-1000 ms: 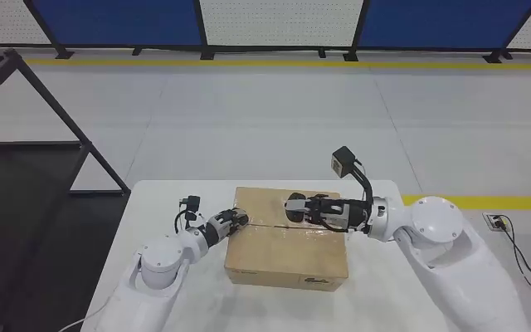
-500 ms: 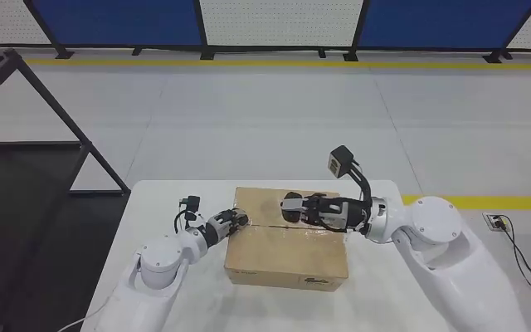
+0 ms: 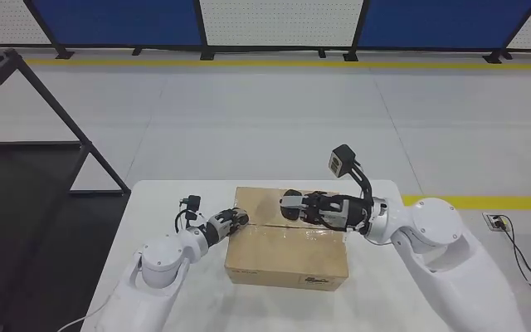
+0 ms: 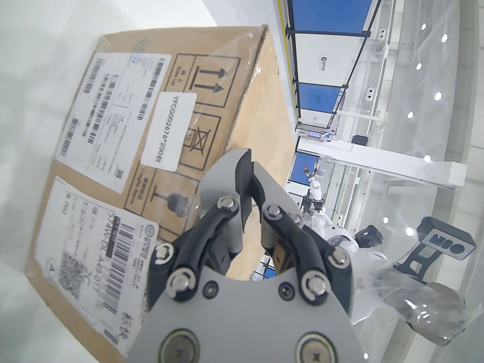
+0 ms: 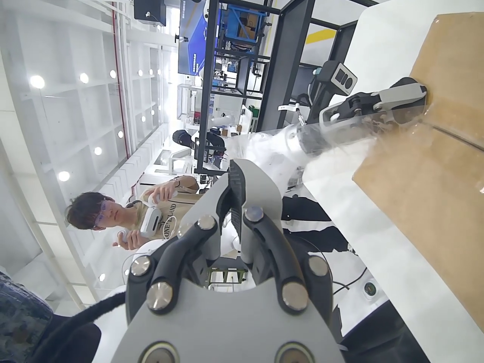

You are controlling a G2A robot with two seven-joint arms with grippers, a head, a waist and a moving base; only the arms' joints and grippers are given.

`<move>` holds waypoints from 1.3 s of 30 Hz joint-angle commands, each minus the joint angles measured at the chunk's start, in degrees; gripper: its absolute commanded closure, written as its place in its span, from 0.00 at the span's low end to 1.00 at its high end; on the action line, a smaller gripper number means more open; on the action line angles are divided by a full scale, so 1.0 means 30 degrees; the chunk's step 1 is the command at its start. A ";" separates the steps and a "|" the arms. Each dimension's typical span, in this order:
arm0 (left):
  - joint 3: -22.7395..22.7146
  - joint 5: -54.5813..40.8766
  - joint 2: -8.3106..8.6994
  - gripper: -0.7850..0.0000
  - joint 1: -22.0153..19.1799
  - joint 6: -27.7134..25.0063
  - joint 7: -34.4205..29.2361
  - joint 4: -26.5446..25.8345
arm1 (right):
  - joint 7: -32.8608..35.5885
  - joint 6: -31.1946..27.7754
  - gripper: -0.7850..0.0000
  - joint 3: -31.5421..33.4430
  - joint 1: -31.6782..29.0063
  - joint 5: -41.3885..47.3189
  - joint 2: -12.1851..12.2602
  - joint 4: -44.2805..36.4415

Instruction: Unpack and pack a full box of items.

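Observation:
A closed cardboard box (image 3: 286, 256) with labels on its side (image 4: 113, 122) stands in the middle of the white table (image 3: 369, 286). My left gripper (image 3: 241, 218) is shut, its tips (image 4: 247, 156) against the box's left end at the top seam. My right gripper (image 3: 287, 205) hovers just above the box top near the seam, shut (image 5: 234, 169). A strip of clear tape (image 5: 340, 134) stretches from the seam end by the left gripper (image 5: 418, 92) toward the right gripper. In the left wrist view the tape shows crumpled (image 4: 416, 296).
A black metal rack (image 3: 33, 158) stands off the table's left side. Bare tabletop lies on both sides of the box and in front of it. The box takes up most of the table's depth between the arms.
My right gripper has crept a little to the left along the box top. The left gripper and the box have stayed put.

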 commanded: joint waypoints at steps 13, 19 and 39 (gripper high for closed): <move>0.0100 -0.0076 0.0012 1.00 -0.0222 0.0036 -0.0023 0.0250 | -0.0946 0.0590 1.00 0.0524 -0.0402 0.0054 0.0019 0.0121; 0.0149 -0.0112 0.0013 1.00 -0.0329 0.0002 -0.0035 0.0386 | -0.0946 0.0590 1.00 0.0524 -0.0402 0.0054 0.0019 0.0121; 0.0478 -0.0178 -0.0029 1.00 -0.0563 0.0117 0.0166 0.0516 | -0.3015 0.0915 1.00 0.2745 -0.3503 0.0534 0.0338 -0.1115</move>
